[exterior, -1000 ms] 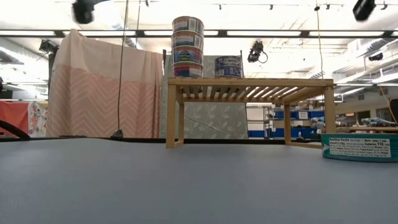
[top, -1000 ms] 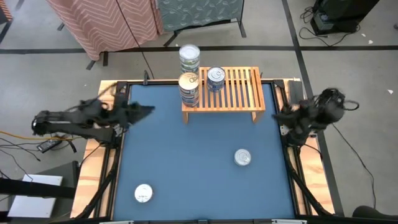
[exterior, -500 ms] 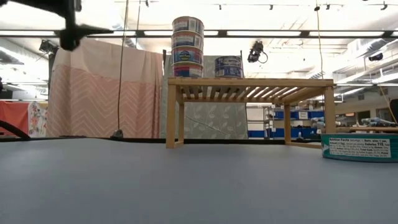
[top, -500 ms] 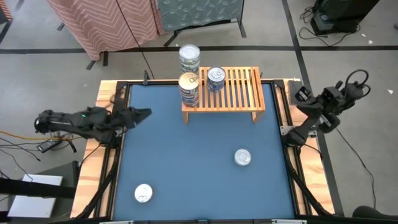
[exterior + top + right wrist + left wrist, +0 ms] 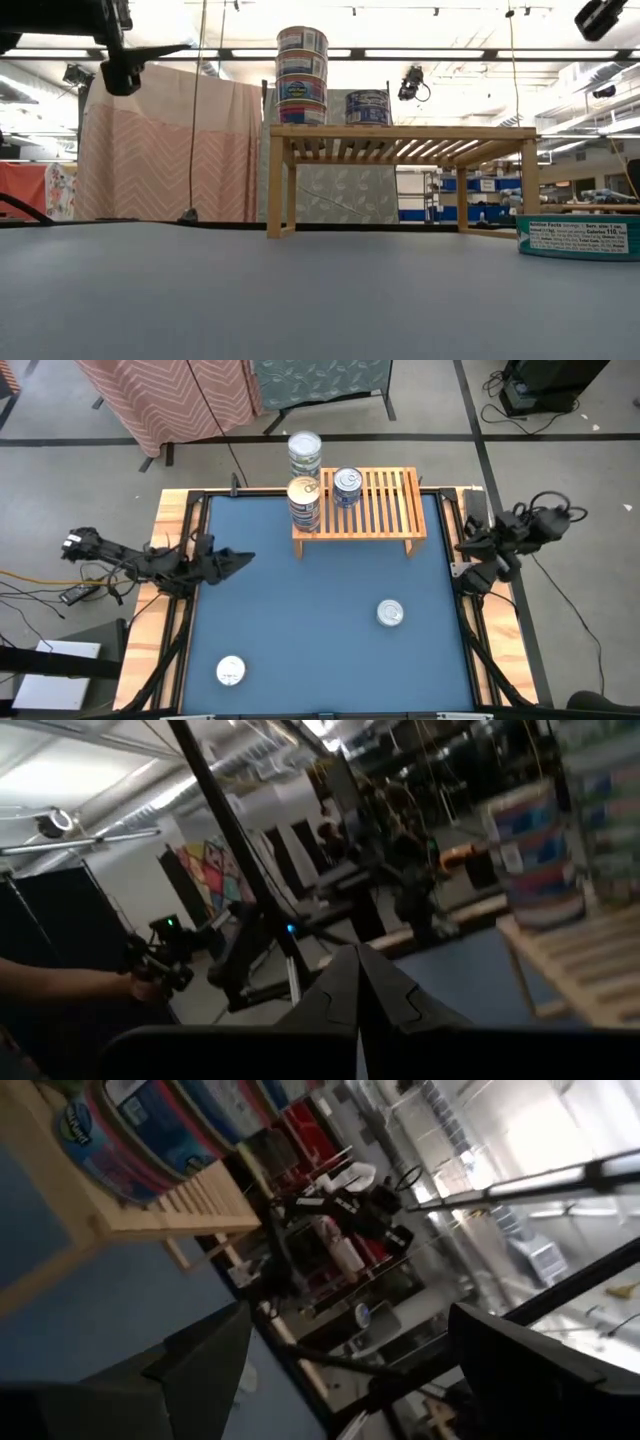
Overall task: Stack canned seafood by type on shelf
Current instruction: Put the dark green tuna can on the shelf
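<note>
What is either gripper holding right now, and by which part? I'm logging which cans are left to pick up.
Nothing is held. The left gripper is open and empty at the table's left edge; the right gripper is shut on nothing.

On the blue worktop the light-wood shelf stands far in the middle, carrying two stacks of cans at its left end and a single can beside them, while another can lies near the right edge.
</note>
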You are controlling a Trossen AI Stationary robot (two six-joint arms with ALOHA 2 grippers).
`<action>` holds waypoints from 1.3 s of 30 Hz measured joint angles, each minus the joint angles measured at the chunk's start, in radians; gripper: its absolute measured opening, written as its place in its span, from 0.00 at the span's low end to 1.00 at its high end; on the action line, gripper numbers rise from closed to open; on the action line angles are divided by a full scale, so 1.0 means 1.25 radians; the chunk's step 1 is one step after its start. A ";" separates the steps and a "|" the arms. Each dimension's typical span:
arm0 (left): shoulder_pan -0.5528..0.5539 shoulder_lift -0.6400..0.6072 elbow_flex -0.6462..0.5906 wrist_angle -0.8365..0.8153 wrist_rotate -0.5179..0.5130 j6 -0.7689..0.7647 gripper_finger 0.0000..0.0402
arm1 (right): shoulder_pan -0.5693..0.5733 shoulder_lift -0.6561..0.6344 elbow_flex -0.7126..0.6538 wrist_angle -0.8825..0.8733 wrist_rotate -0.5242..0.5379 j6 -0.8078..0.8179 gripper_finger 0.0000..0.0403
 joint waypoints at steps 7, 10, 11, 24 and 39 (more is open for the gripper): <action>-0.045 0.000 0.000 -0.059 -0.040 0.008 0.86 | -0.005 0.001 -0.092 0.002 -0.007 0.101 0.01; -0.059 0.001 0.000 -0.109 -0.072 -0.018 0.86 | -0.005 0.000 -0.140 0.021 -0.008 0.159 0.00; -0.063 0.001 0.000 -0.121 -0.077 -0.029 0.86 | -0.005 0.001 -0.156 0.029 -0.009 0.172 0.01; -0.082 0.063 0.000 -0.179 -0.113 -0.130 0.86 | -0.005 0.034 -0.396 0.169 0.001 0.461 0.01; -0.082 0.213 0.000 -0.168 -0.026 -0.249 0.86 | -0.007 0.466 -0.351 0.216 0.003 0.565 0.00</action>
